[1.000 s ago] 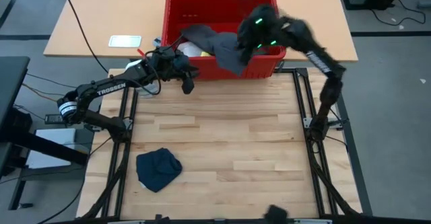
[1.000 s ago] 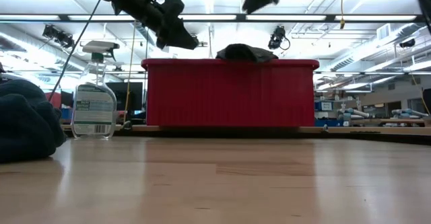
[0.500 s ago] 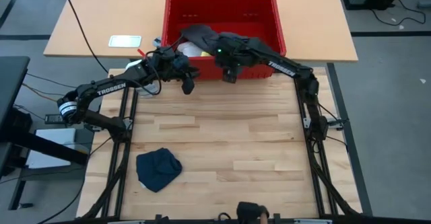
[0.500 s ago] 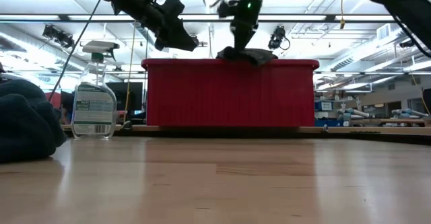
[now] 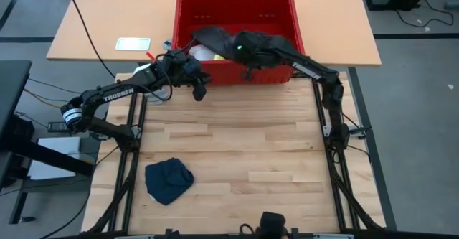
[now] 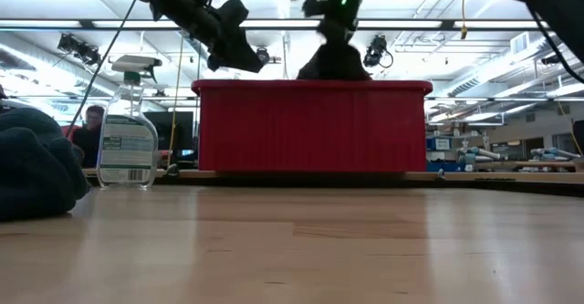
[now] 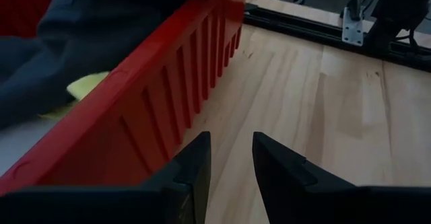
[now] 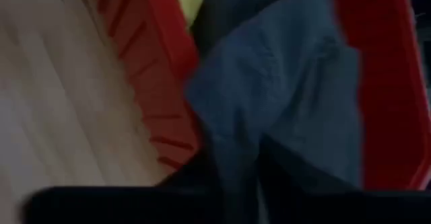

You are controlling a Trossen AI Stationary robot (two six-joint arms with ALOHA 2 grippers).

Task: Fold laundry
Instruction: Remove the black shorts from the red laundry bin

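Note:
The dark grey shorts (image 5: 215, 39) lie bunched in the red basket (image 5: 287, 6) and over its near rim. My right gripper (image 5: 247, 65) is down on them and shut on the cloth; in the low view it (image 6: 334, 48) stands above a peaked lump of cloth (image 6: 333, 67). A yellow shirt (image 7: 84, 86) shows under the shorts inside the basket. My left gripper (image 7: 231, 160) hovers, narrowly open with nothing between its fingers, above the table by the basket's near left corner (image 5: 201, 90). A navy piece (image 5: 168, 180) lies crumpled on the table's near left. My right gripper pinches a bunched fold of the dark grey shorts (image 8: 236, 150) between its two fingers, by the basket's near rim. The fingers slant down from above. The cloth rises to a peak under them, and the rest lies in the basket and on its rim.
A clear spray bottle (image 6: 128, 131) stands left of the basket. A white flat object (image 5: 133, 44) lies on the tan table behind. The wooden table top (image 5: 251, 138) between the basket and the navy piece is bare. A person (image 6: 91, 121) shows far back in the room.
My right gripper has come down from high over the basket onto the dark grey shorts at the near rim, turning as it went, and has taken hold. The cloth lump, flat before, now stands in a peak under it.

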